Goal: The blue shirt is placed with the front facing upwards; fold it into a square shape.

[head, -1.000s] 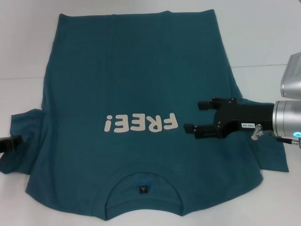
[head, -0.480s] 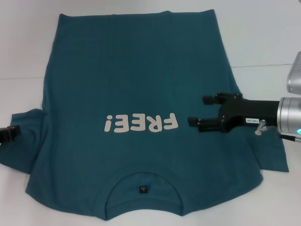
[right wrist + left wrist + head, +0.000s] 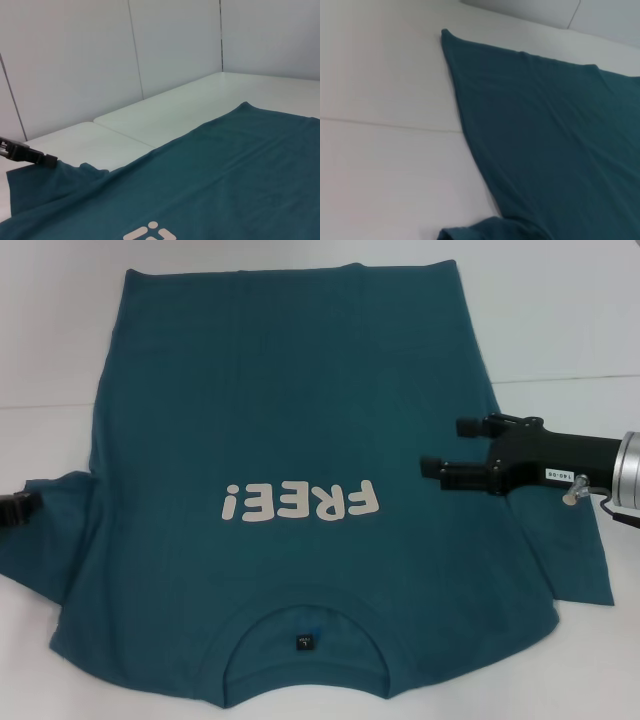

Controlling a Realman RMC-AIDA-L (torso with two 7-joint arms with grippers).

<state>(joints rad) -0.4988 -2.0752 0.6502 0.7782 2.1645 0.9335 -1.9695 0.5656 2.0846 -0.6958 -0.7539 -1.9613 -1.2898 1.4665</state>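
Right gripper (image 3: 447, 451), jaws parted and empty, hovers over the right side of the blue shirt (image 3: 290, 410) spread face-up across the white table (image 3: 560, 320) — the right sleeve (image 3: 580, 570) lies just beneath it, so this arm is nearer.

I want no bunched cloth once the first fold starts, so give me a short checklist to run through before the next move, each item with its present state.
1. The blue shirt lies face up with its lettering showing: ok.
2. Body of the shirt spread flat on the table: ok.
3. Sleeve at the robot's left lies smooth: not ok, its edge looks bunched in the left wrist view.
4. Right gripper open and free of cloth: ok, it hovers over the shirt's right side with its fingers apart.
5. Left gripper ready at the left sleeve: ok, it already holds the sleeve pinched between its fingers.
6. No fold made so far: ok.
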